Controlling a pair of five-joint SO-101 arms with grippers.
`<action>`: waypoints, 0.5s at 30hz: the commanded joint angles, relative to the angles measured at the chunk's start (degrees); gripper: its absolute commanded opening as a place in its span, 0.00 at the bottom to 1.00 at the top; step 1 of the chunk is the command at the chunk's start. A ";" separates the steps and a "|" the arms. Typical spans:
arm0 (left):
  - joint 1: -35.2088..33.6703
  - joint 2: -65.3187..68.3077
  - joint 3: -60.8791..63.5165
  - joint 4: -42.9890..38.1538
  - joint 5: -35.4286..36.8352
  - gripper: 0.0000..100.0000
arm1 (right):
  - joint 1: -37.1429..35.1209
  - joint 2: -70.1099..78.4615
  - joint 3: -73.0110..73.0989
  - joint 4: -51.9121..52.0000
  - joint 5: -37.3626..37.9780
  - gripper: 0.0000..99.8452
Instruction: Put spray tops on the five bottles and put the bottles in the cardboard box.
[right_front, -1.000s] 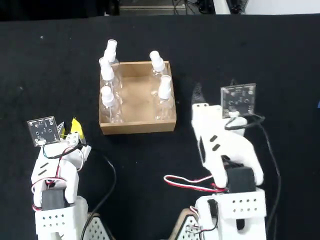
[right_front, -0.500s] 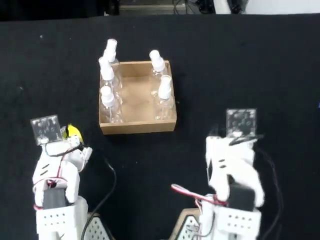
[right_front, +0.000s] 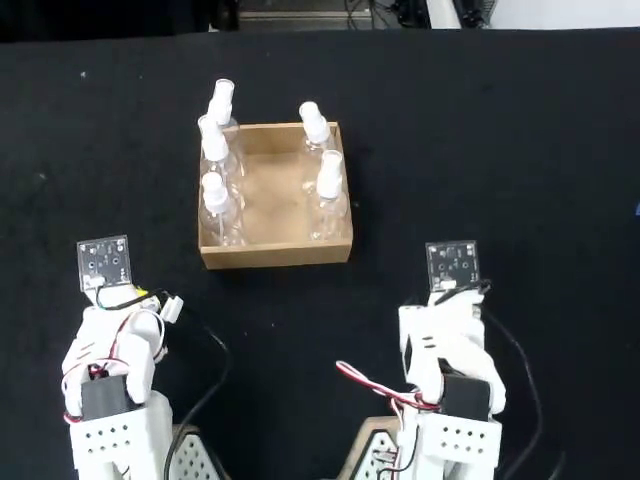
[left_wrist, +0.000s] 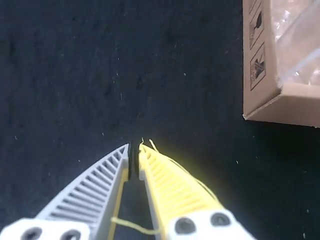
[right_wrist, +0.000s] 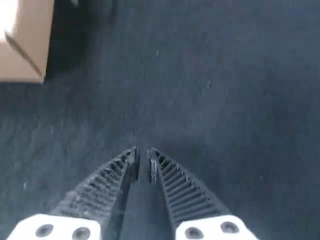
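Note:
The cardboard box (right_front: 276, 254) stands at the table's middle back and holds several clear bottles with white spray tops, among them one at the near left (right_front: 217, 205) and one at the right (right_front: 327, 190). A corner of the box (left_wrist: 276, 100) lies near my left gripper (left_wrist: 134, 148), which is shut on nothing, its grey and yellow fingers pressed together over black cloth. My right gripper (right_wrist: 142, 152) is shut too, with the box's corner (right_wrist: 25, 47) off to one side. Both arms are folded back at the near edge, left (right_front: 110, 345) and right (right_front: 447, 345).
Black cloth covers the whole table (right_front: 500, 150). Wide free room lies to the box's left, right and front. Red and white wires (right_front: 375, 377) trail by the right arm's base.
The right arm has drawn back from beside the box to the near edge and folded up. The left arm has also pulled in toward its base.

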 joint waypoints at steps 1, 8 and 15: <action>-0.75 -0.53 1.27 0.44 1.32 0.03 | 1.49 -5.49 -0.22 3.60 0.44 0.01; -0.84 -0.53 1.27 4.84 1.32 0.03 | 1.41 -5.49 -0.22 8.09 0.44 0.01; 2.24 -0.53 1.27 13.80 1.32 0.03 | 1.41 -5.49 -0.22 8.09 0.53 0.01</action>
